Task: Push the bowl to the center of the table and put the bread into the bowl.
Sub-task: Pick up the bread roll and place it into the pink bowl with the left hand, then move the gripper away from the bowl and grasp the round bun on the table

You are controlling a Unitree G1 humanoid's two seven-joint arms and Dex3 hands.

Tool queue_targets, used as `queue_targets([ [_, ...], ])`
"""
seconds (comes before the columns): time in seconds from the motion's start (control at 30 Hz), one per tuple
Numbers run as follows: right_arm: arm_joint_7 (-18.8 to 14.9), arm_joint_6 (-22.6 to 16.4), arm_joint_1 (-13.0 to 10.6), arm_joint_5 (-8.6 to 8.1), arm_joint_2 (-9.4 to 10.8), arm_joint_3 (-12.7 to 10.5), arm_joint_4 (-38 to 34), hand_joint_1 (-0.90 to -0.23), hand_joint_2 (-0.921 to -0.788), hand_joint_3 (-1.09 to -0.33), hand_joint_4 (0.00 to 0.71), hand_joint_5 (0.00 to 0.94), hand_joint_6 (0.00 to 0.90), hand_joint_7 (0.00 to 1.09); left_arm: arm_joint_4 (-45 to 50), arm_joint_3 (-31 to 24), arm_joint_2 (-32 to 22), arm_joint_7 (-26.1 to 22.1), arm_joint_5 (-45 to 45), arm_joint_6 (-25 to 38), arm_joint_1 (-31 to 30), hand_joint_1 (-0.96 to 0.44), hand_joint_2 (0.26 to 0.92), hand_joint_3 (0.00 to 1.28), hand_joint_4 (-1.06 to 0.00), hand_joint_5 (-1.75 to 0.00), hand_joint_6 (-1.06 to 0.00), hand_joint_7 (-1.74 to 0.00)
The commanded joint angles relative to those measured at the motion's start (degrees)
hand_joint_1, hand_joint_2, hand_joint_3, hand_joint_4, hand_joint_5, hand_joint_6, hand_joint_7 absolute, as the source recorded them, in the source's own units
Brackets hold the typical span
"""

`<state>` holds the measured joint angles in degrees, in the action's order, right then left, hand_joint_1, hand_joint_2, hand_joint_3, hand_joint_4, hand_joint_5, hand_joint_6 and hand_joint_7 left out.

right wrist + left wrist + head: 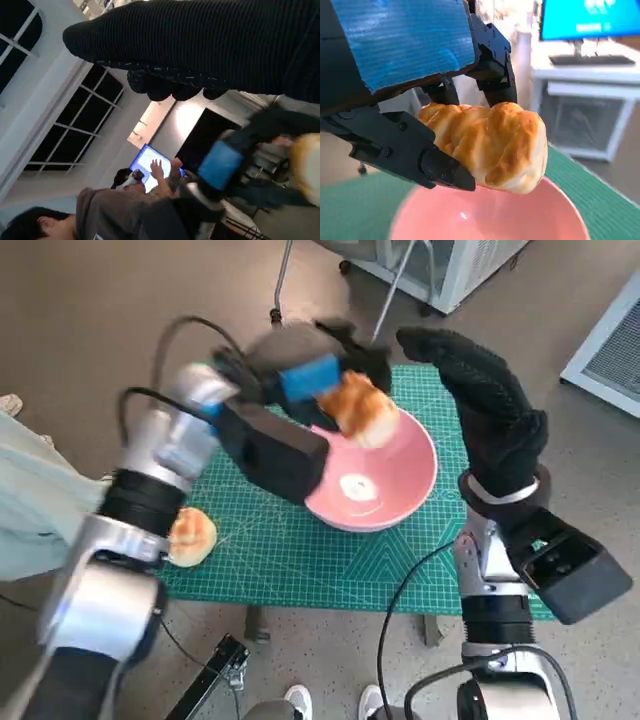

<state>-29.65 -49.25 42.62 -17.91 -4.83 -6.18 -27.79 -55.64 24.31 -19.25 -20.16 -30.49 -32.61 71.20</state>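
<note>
**Operator:** Pink bowl (385, 490) is sitting on the green cutting mat (300, 560) near the middle of the table. Where is the bread?

**Technician:** The bread (362, 410) is hanging just above the far rim of the bowl, grasped by the left hand (300, 380). In the left wrist view the bread (490, 145) is showing a golden, twisted crust, and the black fingers (420, 155) are clamping it from opposite sides, directly over the pink interior.

**Operator:** And the right hand?

**Technician:** The right hand (490, 400) is standing raised beside the bowl, grasping nothing, with its fingers extended and touching neither bowl nor bread. A second roll (192, 537) is lying on the mat near the left forearm, apart from the bowl.

**Operator:** How is the bread likely to be handling?

**Technician:** Judging by its look, it is light, soft and compressible, with a flaky crust that could be shedding crumbs or denting under pressure. A moderate hold across the thick middle, as now, is appearing suitable; pinching a tapered end could be tearing it. The bowl is looking rigid and smooth, so it is probably sliding easily on the mat if nudged during the drop.

**Operator:** Task status?

**Technician:** The bowl is appearing roughly centred; release into the bowl is not yet done.
</note>
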Motion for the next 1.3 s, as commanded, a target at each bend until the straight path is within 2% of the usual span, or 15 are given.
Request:
queue_targets([
  [0.03,-0.7,-0.5,-0.9,-0.19,-0.8,-0.2,-1.2,-0.668,-0.921,-0.747,0.293,0.081,-0.001,0.91,-2.4,1.1,1.4,0.5,-1.0,1.4,-1.3,0.0,0.92,0.16,-0.54,-1.34,-0.56,-1.22],
  [0.07,-0.6,-0.5,-0.9,-0.14,-0.9,-0.3,-1.2,-0.668,-0.921,-0.748,0.291,0.08,-0.001,0.91,-3.0,1.1,1.8,-0.7,-0.7,2.3,-1.5,0.0,0.92,0.17,-0.53,-1.34,-0.56,-1.24],
  [0.1,-0.6,-0.6,-1.0,-0.11,-1.0,-0.3,-1.3,-0.668,-0.921,-0.748,0.29,0.079,-0.001,0.91,-3.6,1.1,2.2,-1.6,-0.5,2.9,-1.6,-0.07,0.921,0.2,-0.47,-1.23,-0.52,-1.3],
  [0.13,-0.5,-0.7,-1.0,-0.08,-1.1,-0.3,-1.3,-0.668,-0.921,-0.749,0.287,0.078,-0.001,0.91,-4.1,1.1,2.6,-3.2,-0.2,4.2,-1.8,-0.17,0.921,0.26,-0.4,-1.01,-0.46,-1.39],
  [0.17,-0.5,-0.8,-1.0,-0.05,-1.1,-0.3,-1.3,-0.669,-0.921,-0.749,0.285,0.077,-0.001,0.91,-4.4,1.2,2.8,-4.2,0.0,5.0,-1.9,-0.13,0.879,0.27,-0.27,-0.76,-0.31,-1.16],
  [0.2,-0.4,-0.9,-1.1,-0.02,-1.2,-0.4,-1.4,-0.669,-0.921,-0.749,0.284,0.077,-0.001,0.91,-4.6,1.2,3.0,-5.8,0.1,6.4,-2.0,-0.12,0.87,0.26,-0.24,-0.64,-0.26,-1.05],
  [0.23,-0.4,-1.0,-1.1,0.01,-1.3,-0.3,-1.3,-0.669,-0.921,-0.748,0.281,0.076,-0.001,0.91,-4.6,1.3,3.2,-6.9,0.2,7.3,-2.1,-0.09,0.853,0.22,-0.16,-0.43,-0.17,-0.86],
  [0.27,-0.3,-1.0,-1.1,0.03,-1.4,-0.4,-1.3,-0.669,-0.921,-0.748,0.28,0.075,-0.001,0.9,-4.3,1.2,3.3,-8.7,0.5,8.9,-2.1,-0.07,0.844,0.19,-0.11,-0.29,-0.11,-0.74],
  [0.3,-0.3,-1.0,-1.1,0.06,-1.4,-0.4,-1.3,-0.669,-0.921,-0.748,0.278,0.075,-0.001,0.9,-3.9,1.2,3.4,-10.1,0.6,10.1,-2.1,-0.06,0.829,0.17,-0.08,-0.2,-0.07,-0.66],
  [0.37,-0.2,-1.0,-1.1,0.05,-1.6,-0.4,-1.3,-0.669,-0.921,-0.747,0.277,0.074,0.0,0.9,-2.8,0.9,3.4,-12.4,1.0,12.1,-2.1,-0.04,0.815,0.15,-0.07,-0.12,-0.05,-0.6],
  [0.5,0.3,-0.8,-1.2,0.41,-1.7,-0.3,-0.9,-0.669,-0.921,-0.746,0.274,0.072,0.0,0.9,0.5,0.0,2.6,-14.7,1.9,13.9,-3.2,-0.02,0.809,0.11,-0.09,-0.06,-0.09,-0.52],
  [0.77,1.0,-0.5,-1.5,0.98,-1.3,0.1,-0.1,-0.672,-0.921,-0.748,0.272,0.071,0.001,0.9,9.4,-1.6,-2.2,-13.7,2.9,10.4,-8.3,-0.01,0.82,0.07,-0.12,-0.02,-0.12,-0.46],
  [1.03,1.6,-0.4,-2.2,1.2,-0.8,0.7,0.7,-0.675,-0.921,-0.752,0.271,0.07,0.001,0.9,24.8,-6.9,-11.1,-18.7,8.9,8.7,-17.2,-0.01,0.831,0.06,-0.12,-0.01,-0.14,-0.42],
  [1.3,1.9,0.0,-2.6,0.97,-0.3,1.3,1.0,-0.673,-0.921,-0.757,0.27,0.07,-0.001,0.9,38.6,-14.9,-21.1,-22.3,16.1,7.9,-27.5,-0.04,0.851,0.02,-0.15,0.0,-0.24,-0.24],
])
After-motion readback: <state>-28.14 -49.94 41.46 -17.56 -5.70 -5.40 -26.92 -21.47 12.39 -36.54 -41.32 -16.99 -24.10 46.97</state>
